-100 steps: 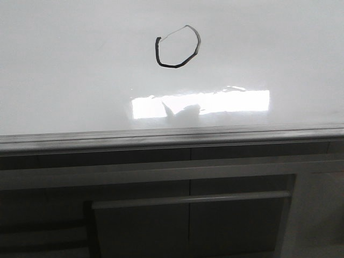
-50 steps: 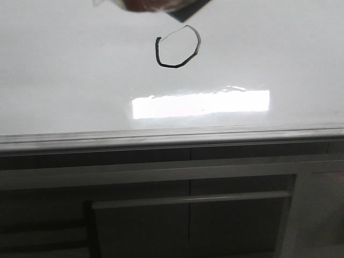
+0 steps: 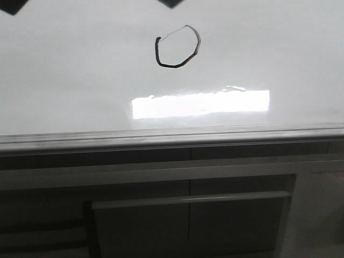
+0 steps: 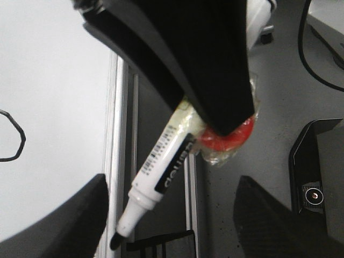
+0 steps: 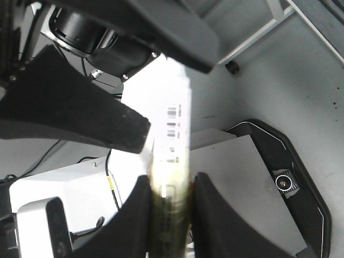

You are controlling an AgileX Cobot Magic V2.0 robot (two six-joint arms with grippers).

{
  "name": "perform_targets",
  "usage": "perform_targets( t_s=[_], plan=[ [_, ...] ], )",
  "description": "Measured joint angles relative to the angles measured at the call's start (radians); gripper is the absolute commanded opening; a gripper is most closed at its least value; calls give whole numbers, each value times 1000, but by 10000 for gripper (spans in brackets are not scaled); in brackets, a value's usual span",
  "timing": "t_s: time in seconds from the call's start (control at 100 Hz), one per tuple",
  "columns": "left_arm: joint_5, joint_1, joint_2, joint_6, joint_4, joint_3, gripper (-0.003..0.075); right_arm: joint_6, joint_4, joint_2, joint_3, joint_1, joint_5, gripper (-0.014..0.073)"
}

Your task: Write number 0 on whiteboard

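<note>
The number 0, a small black marker loop, sits high on the whiteboard; part of it shows in the left wrist view. My right gripper is shut on a white marker. In the left wrist view that marker hangs off the board beside its grey frame, black tip uncapped, under a black finger and red tape. My left gripper is open and empty, its jaws wide apart around the marker without touching it.
A bright rectangular glare lies below the loop. Two dark shapes cut into the front view's top edge. Dark cabinet panels with bars stand below the board. A black base lies on the grey floor.
A blurred gripper with something in it entered at the top of the front view half a second ago and has moved up, leaving only dark corners. The loop is unchanged.
</note>
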Motion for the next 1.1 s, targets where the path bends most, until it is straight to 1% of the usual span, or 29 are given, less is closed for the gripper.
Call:
perform_targets(
  t_s=[0.2, 0.36, 0.76, 1.01, 1.1],
  plan=[
    [-21, 0, 9, 7, -2, 0, 320, 0, 0, 0, 0, 0, 0, -76],
    [-45, 0, 9, 7, -6, 0, 258, -2, 0, 3, 0, 0, 0, -76],
    [-57, 0, 11, 7, -10, 0, 253, -2, 12, 71, -1, 0, 0, -76],
    [39, 0, 38, 7, 26, -2, 253, -31, 65, 73, -1, 0, 0, -76],
    [40, 0, 51, 8, 35, -2, 253, -37, 73, 73, -1, 0, 0, -76]
  ],
)
